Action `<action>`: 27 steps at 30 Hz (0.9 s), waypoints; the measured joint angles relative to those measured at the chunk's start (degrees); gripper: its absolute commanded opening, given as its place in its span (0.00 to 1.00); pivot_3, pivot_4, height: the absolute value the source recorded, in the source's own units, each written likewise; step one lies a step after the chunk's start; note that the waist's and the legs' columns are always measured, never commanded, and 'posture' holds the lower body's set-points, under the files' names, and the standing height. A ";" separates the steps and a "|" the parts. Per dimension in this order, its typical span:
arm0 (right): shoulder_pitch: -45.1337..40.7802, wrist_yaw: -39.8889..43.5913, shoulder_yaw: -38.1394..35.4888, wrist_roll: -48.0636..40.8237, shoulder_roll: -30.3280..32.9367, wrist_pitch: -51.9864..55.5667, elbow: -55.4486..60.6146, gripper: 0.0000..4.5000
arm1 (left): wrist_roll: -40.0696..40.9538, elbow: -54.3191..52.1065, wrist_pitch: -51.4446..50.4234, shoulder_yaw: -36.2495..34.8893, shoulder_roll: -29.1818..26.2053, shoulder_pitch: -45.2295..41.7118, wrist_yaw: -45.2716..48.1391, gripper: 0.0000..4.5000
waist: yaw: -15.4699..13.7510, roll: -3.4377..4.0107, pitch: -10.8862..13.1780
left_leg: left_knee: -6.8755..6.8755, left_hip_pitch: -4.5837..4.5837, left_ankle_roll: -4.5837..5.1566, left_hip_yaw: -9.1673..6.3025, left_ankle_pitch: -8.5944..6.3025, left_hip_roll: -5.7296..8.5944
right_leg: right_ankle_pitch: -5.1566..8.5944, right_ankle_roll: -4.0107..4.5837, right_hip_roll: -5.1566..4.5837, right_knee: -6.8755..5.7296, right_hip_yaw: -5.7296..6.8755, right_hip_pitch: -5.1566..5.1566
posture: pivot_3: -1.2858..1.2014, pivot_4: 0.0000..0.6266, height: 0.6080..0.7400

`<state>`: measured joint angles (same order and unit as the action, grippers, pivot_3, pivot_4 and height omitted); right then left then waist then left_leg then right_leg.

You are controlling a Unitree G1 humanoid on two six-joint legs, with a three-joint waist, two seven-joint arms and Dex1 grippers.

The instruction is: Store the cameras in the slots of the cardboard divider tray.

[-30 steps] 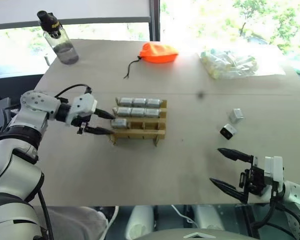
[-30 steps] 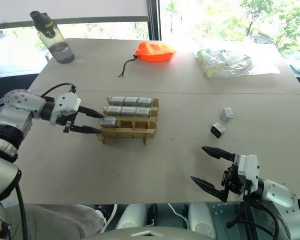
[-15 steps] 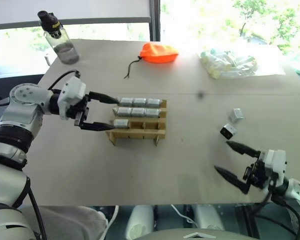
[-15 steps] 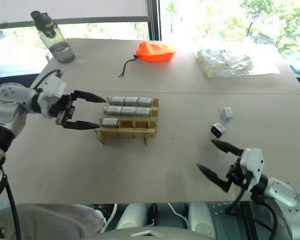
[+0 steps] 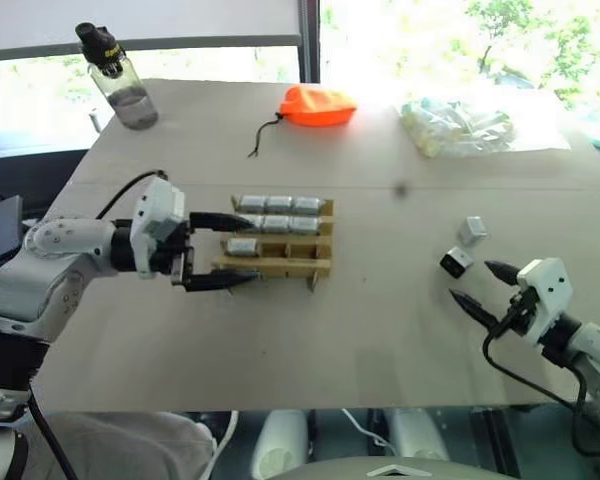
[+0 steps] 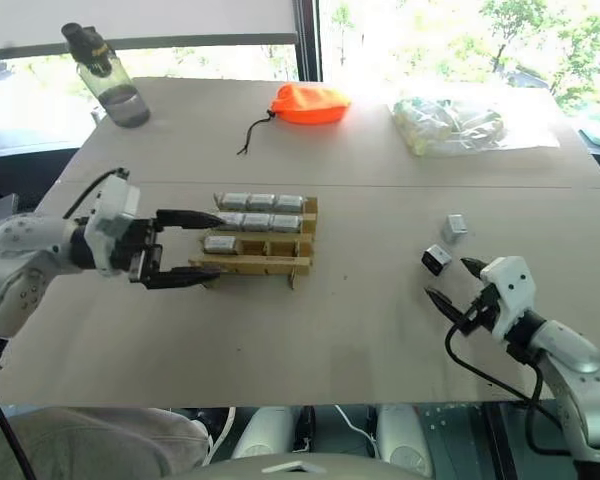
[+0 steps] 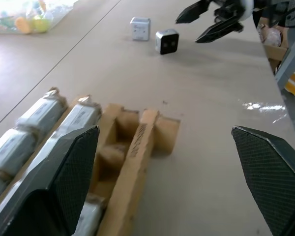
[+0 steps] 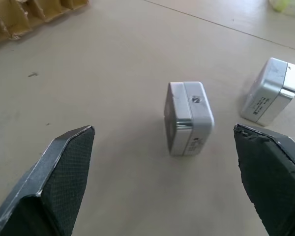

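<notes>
The cardboard divider tray (image 5: 280,266) stands left of the table's middle with several silver cameras (image 5: 278,204) lying in its slots. Two loose cameras rest at the right: a silver one (image 5: 471,231) and, nearer me, one with a black face (image 5: 457,263). My left gripper (image 5: 253,249) is open and empty, its fingers (image 7: 64,182) spread across the tray's left end (image 7: 137,147). My right gripper (image 5: 470,280) is open just short of the black-faced camera (image 8: 187,118), which sits between the lines of its fingers without touching them. The other loose camera (image 8: 270,91) lies beyond.
At the far side of the table stand a water bottle (image 5: 120,85) on the left, an orange pouch (image 5: 317,105) with a cord in the middle, and a clear bag of yellowish cylinders (image 5: 460,125) on the right. The table's near edge runs well below both hands.
The left gripper let go of the front-row camera, swung away and came back open across the tray's left end. The right gripper moved forward to the black-faced camera.
</notes>
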<state>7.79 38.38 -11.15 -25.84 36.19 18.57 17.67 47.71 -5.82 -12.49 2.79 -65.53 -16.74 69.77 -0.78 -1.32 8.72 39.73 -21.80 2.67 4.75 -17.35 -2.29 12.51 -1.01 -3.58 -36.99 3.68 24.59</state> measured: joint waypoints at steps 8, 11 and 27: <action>-7.91 3.30 0.19 -0.70 0.92 4.85 -7.76 1.00 | 0.86 -10.31 -7.38 -8.77 1.97 5.75 -2.17 0.99 | -0.08 0.06 0.03 | -0.08 0.01 -0.02 -0.02 0.01 0.03 | 0.00 0.00 0.05 0.02 0.02 0.01 | 0.52 0.24 1.00; -8.68 4.22 0.20 -0.99 0.92 5.79 -8.14 1.00 | 0.82 -11.93 -9.52 -10.07 2.51 6.40 -2.37 0.99 | -0.04 0.06 0.03 | -0.08 0.01 -0.02 0.03 0.00 0.03 | -0.01 0.00 0.02 0.05 -0.02 0.01 | 0.52 0.24 1.00; -10.14 4.97 1.76 0.37 -0.25 6.32 -8.56 0.14 | -2.59 -11.77 -12.65 -13.21 4.65 6.14 -0.57 1.00 | 0.10 0.07 0.03 | -0.08 0.04 -0.02 0.06 0.01 0.03 | -0.01 0.00 0.04 0.04 -0.03 0.01 | 0.52 0.24 1.00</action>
<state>-2.35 43.35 -9.39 -25.46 35.94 24.88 9.10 45.12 -17.59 -25.13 -10.41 -60.87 -10.60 69.20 -0.68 -1.26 8.75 39.65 -21.76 2.65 4.82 -17.34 -2.26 12.51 -1.01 -3.55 -36.95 3.65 24.60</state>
